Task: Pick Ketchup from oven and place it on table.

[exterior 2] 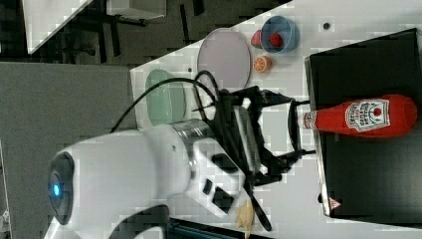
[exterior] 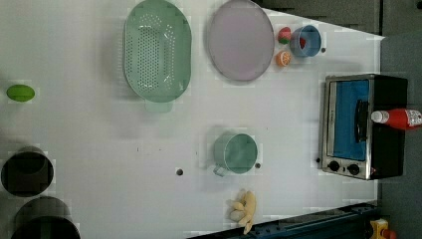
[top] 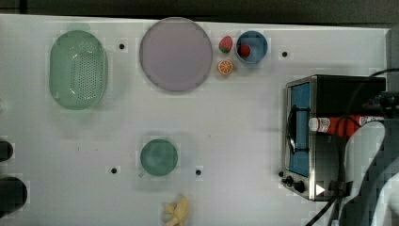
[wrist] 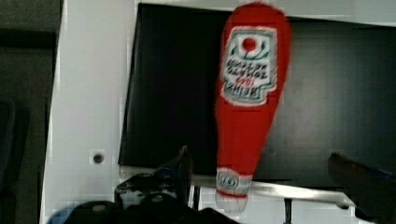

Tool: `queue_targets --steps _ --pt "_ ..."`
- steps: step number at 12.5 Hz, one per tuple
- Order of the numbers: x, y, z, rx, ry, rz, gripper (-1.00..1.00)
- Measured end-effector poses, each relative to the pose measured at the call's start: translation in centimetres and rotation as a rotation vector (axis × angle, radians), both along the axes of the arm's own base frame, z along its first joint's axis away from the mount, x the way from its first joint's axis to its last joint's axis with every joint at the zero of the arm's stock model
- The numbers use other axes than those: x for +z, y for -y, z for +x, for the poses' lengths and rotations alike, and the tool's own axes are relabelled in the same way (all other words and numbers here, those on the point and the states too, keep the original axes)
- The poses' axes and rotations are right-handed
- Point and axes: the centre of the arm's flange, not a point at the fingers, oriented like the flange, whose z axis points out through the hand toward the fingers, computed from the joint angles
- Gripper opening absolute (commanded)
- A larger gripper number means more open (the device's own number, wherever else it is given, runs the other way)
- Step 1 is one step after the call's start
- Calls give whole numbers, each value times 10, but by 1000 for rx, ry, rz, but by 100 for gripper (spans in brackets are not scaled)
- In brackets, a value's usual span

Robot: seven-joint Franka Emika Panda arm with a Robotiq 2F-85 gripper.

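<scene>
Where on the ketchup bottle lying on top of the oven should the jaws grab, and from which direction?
Probably the narrow neck of the Ketchup, from straight above. It lies flat on the oven roof, cap end past the front edge, so jaws closing across its width should fit there best.

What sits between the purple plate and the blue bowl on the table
In the top view, two small pieces lie between the purple plate and the blue bowl: a strawberry and, below it, an orange half. Both rest on the white table.
</scene>
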Motion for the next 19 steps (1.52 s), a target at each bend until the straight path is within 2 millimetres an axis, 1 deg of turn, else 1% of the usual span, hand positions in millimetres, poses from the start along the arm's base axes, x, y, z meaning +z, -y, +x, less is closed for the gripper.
queue_targets --steps 1,2,3,4,6,7,9,10,11,13,14,15,16,17,18,19 --pt "-9 15 2 -21 12 -29 100" --pt "-22 20 4 -19 -20 -51 100" --pt "-28 23 5 -28 1 -45 100" --pt "-43 32 8 -42 -31 -56 100" --pt "-72 45 3 -74 -72 -34 100" --pt "-83 43 -2 -93 -72 6 100" --pt "-91 49 -5 -128 -51 32 100" --pt "-98 56 -10 -144 -67 35 100" --pt "-105 64 -14 -177 -46 52 100" --pt "-113 79 -13 -209 -20 37 100" --pt "-118 81 -11 -211 -20 32 100" --pt "-121 78 -8 -208 -24 39 60" --pt "-123 75 -4 -200 -22 35 36" --pt "-127 72 0 -189 -26 25 26" --pt "-130 70 5 -181 -26 21 27" --pt "-130 69 7 -177 -25 19 27"
